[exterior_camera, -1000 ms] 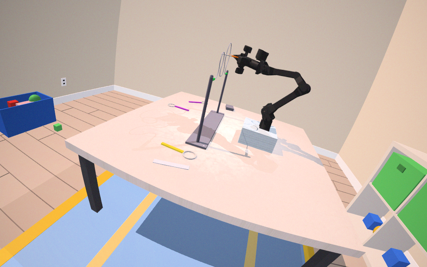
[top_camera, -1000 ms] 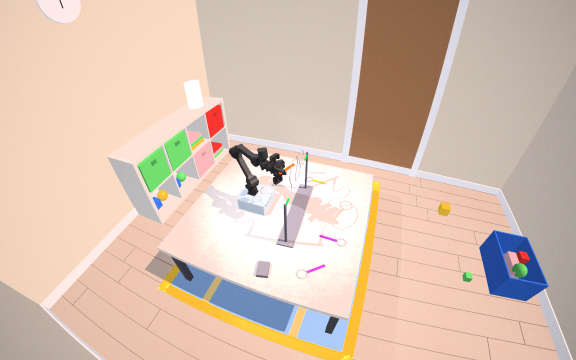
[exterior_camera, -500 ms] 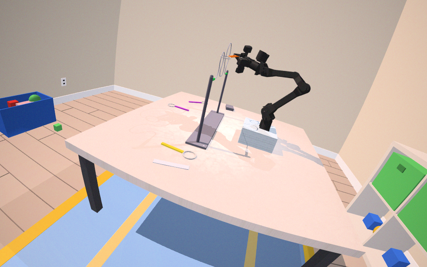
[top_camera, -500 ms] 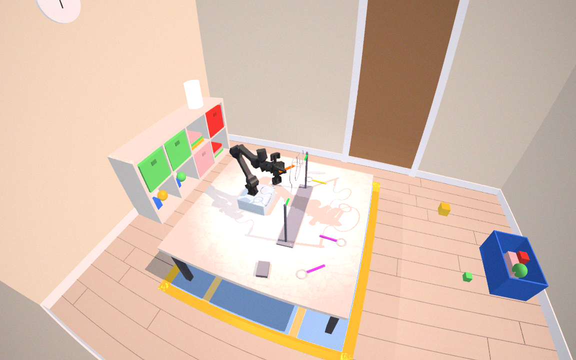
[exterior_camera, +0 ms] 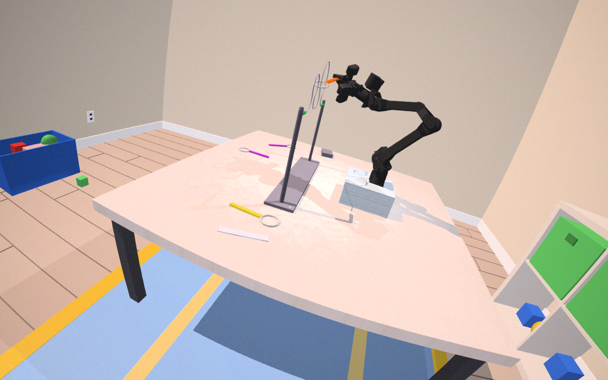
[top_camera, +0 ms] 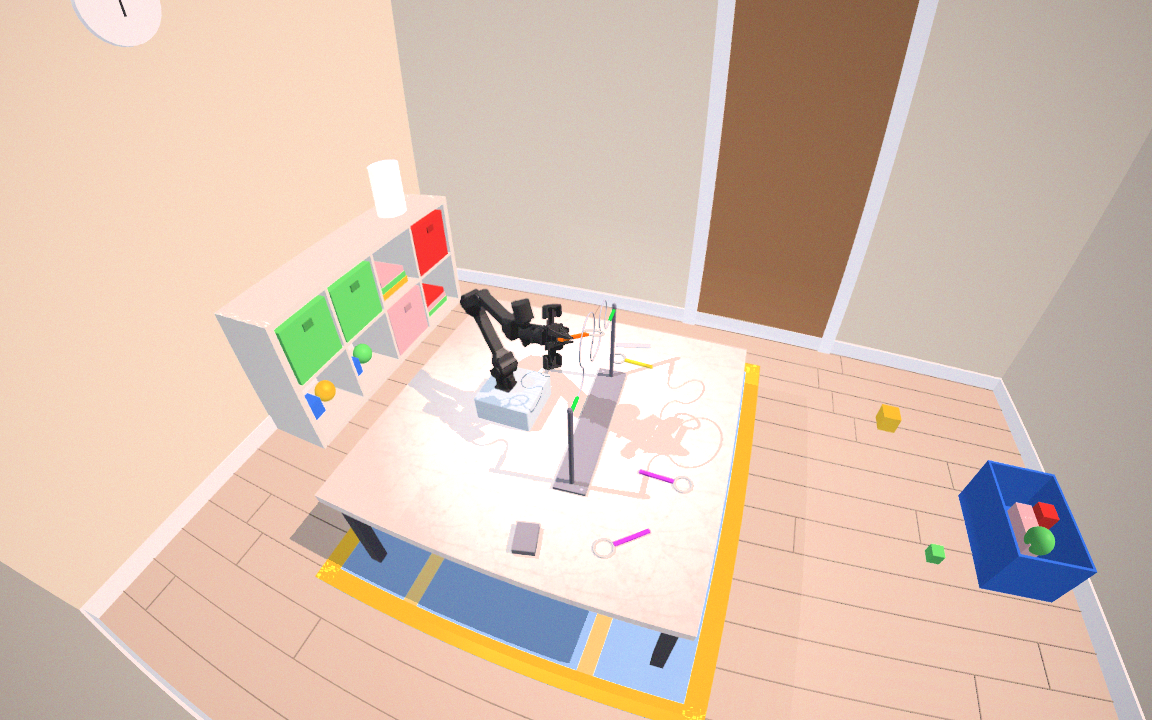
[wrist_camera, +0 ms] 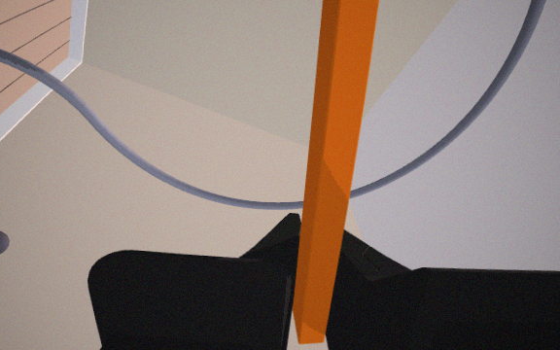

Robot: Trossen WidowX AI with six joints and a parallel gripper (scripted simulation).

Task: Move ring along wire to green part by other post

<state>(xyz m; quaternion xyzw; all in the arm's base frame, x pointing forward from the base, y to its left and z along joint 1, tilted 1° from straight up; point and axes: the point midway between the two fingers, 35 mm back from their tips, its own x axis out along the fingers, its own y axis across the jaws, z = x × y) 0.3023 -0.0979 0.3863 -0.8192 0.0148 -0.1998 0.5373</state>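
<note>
My gripper (top_camera: 563, 339) (exterior_camera: 337, 78) (wrist_camera: 303, 225) is shut on the orange handle (top_camera: 576, 336) (exterior_camera: 331, 81) (wrist_camera: 340, 112). The ring (exterior_camera: 321, 87) is held nearly flat among the wire's tall loops, high above the stand; it seems to surround the wire, but contact is too small to tell. It is outside the wrist view. The grey wire (wrist_camera: 270, 205) passes behind the handle in the wrist view, just beyond the fingertips. One post (top_camera: 570, 447) (exterior_camera: 316, 134) has a green part (top_camera: 575, 404) (exterior_camera: 322, 104); the other post (top_camera: 612, 349) (exterior_camera: 292, 155) has a green part (top_camera: 612, 315) (exterior_camera: 304, 112).
The stand's base plate (top_camera: 598, 429) lies on the table. A yellow-handled ring (top_camera: 638, 362) (exterior_camera: 245, 209) and a white strip (exterior_camera: 243, 234) lie near one end. Two magenta-handled rings (top_camera: 656, 476) (top_camera: 631, 538) and a grey block (top_camera: 524, 538) (exterior_camera: 326, 153) lie toward the other.
</note>
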